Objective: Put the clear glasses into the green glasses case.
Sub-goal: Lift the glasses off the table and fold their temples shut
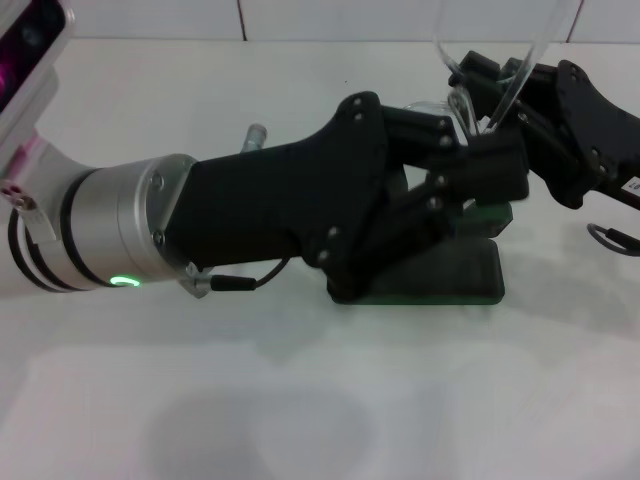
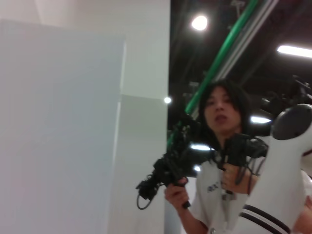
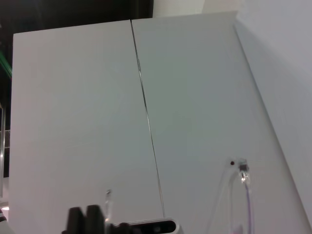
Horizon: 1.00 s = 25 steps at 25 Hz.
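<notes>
The green glasses case (image 1: 450, 283) lies on the white table right of centre, mostly hidden under my left arm. A green part (image 1: 492, 215) of it stands up behind the flat part. My left gripper (image 1: 487, 168) reaches over the case, right at that raised part. My right gripper (image 1: 500, 95) comes in from the upper right, just above and behind the left one, shut on the clear glasses (image 1: 462, 88). Their thin clear temples (image 1: 548, 40) curve upward. One temple tip (image 3: 242, 170) also appears in the right wrist view. The left wrist view shows neither thing.
The white table (image 1: 300, 400) stretches in front and to the left. A dark cable loop (image 1: 612, 238) hangs at the right edge, below my right arm. A small metal cylinder (image 1: 256, 135) sticks out behind my left arm. A person (image 2: 222, 161) stands beyond the table.
</notes>
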Motion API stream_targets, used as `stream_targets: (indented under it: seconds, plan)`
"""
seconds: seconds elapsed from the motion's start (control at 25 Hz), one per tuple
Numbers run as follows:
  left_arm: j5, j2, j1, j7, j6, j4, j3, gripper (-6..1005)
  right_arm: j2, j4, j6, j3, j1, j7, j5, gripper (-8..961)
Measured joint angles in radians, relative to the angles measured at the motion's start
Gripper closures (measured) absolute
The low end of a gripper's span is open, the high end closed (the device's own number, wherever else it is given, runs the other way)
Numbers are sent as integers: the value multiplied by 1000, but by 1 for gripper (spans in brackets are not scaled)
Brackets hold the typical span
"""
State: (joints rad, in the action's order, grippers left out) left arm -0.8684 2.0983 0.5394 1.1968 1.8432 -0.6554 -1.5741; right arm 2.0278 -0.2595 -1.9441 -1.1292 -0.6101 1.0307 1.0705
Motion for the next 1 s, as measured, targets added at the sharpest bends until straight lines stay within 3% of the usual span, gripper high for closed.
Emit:
stream_targets:
  seconds: [1.0]
  plan:
    - [48,-1,-11,25,-98,37,3,912,0,-10,29,-26,-2,-5,0,827]
